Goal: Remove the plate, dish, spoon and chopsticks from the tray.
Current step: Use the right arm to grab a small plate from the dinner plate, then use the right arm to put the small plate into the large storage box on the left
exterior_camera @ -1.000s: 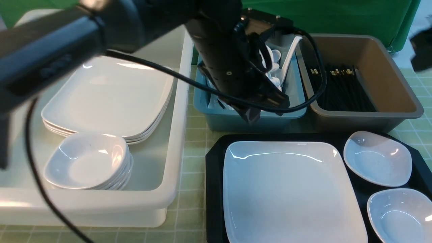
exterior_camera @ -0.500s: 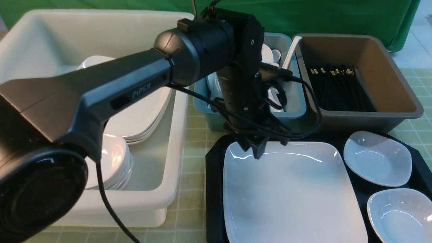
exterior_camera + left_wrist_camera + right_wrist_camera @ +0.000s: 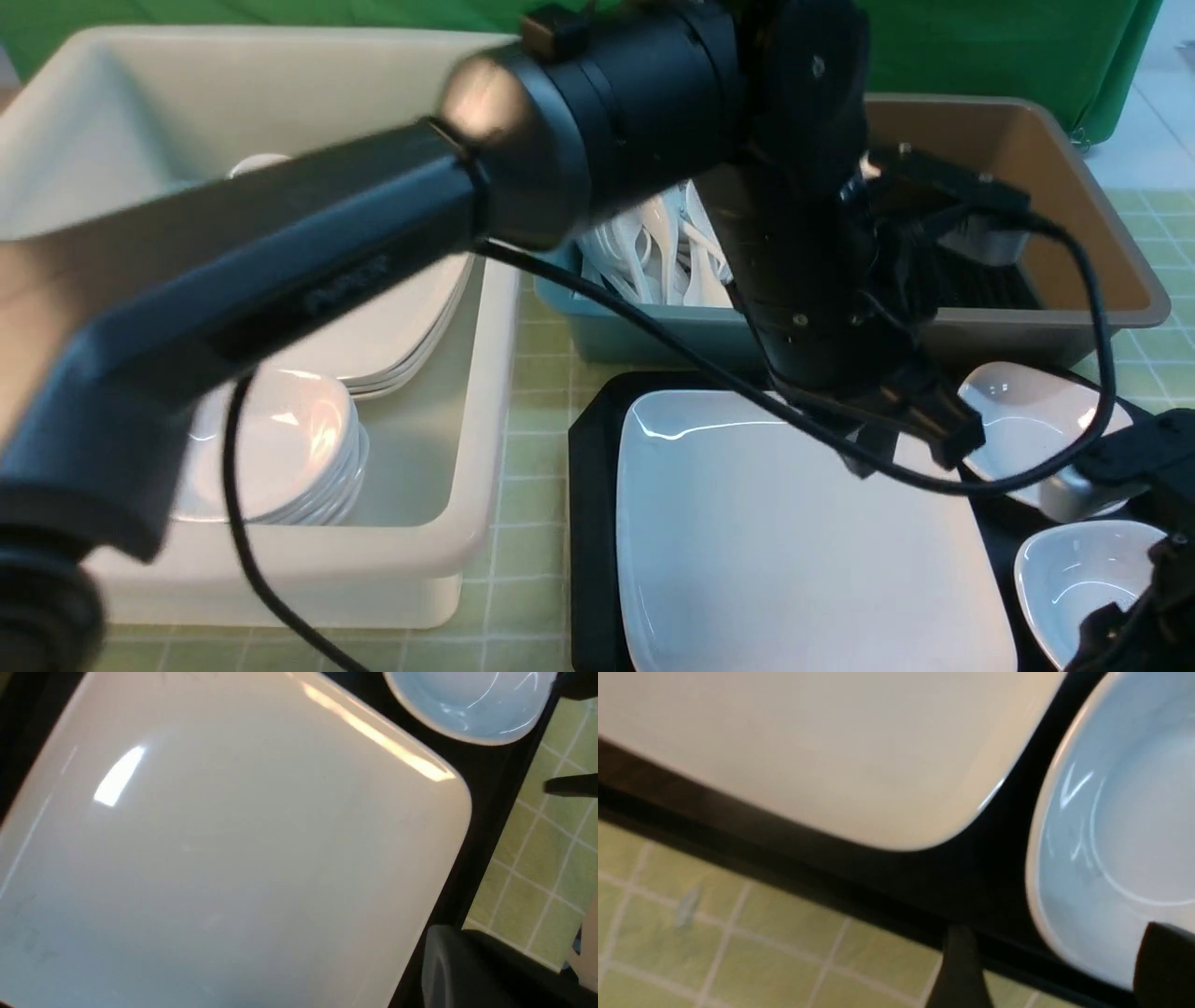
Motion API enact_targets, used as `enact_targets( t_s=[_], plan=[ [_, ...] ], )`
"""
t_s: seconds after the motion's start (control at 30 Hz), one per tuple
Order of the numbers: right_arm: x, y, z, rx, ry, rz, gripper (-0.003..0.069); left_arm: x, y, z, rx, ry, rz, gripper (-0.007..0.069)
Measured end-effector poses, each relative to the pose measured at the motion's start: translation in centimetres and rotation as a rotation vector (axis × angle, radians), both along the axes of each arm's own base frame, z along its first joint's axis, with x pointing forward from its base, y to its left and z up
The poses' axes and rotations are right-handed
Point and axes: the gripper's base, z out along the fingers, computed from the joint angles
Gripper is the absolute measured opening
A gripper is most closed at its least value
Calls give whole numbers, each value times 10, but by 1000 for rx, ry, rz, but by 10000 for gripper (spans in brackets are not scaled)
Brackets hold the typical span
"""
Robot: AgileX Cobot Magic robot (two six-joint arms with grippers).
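From the front, we are seeing the left arm (image 3: 373,252) hanging across the scene. The left gripper (image 3: 878,448) is clenched, with nothing visibly in it, high above the right side of the plate (image 3: 794,560). The plate is lying on the left part of the tray (image 3: 593,523), while the far dish (image 3: 1036,425) and near dish (image 3: 1074,579) are sitting on its right part under the right arm (image 3: 1153,457).

No spoon or chopsticks are showing on the tray. Spoons (image 3: 653,252) are lying in the teal tub (image 3: 644,341) and chopsticks (image 3: 999,285) in the brown tub (image 3: 1074,308). Stacked plates (image 3: 411,327) in the white tub (image 3: 448,523) are suggesting, we judge, sorting by kind. The lettering on the left arm is blurring beyond reading.

The left wrist view is showing the plate filling the frame, one dish beyond its corner, and green tiled worktop (image 3: 537,882) past the tray's rim.

In the right wrist view, the right gripper (image 3: 1057,952) is spread wide and gripping nothing. Its fingers (image 3: 959,970) are flanking the near dish's rim, probably to let that rim slip between them.
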Motion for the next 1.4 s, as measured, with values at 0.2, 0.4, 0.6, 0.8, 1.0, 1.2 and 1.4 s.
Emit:
enact_targets(
  t_s=[0.2, 0.4, 0.6, 0.8, 1.0, 1.2, 1.4],
  plan=[
    [13, 15, -22, -50, 25, 32, 468, -15, 18, 33, -47, -50, -2, -17],
    [22, 15, -41, -113, 63, 7, 469, -28, 36, 44, -31, -78, -2, -17],
    [27, 14, -51, -149, 69, -2, 465, -40, 48, 48, -33, -69, -6, -17],
    [29, 14, -52, -146, 57, 1, 242, -42, 50, 37, -6, -40, -10, -17],
    [29, 15, -43, -140, 40, 2, 162, -42, 51, 26, 15, -23, -7, -17],
    [18, 10, 6, -125, -20, -29, 34, -34, 58, 26, 19, -19, 21, -17],
    [5, 10, 94, 16, -213, -68, 26, -15, 87, 38, -15, -24, 118, -17]
  ],
)
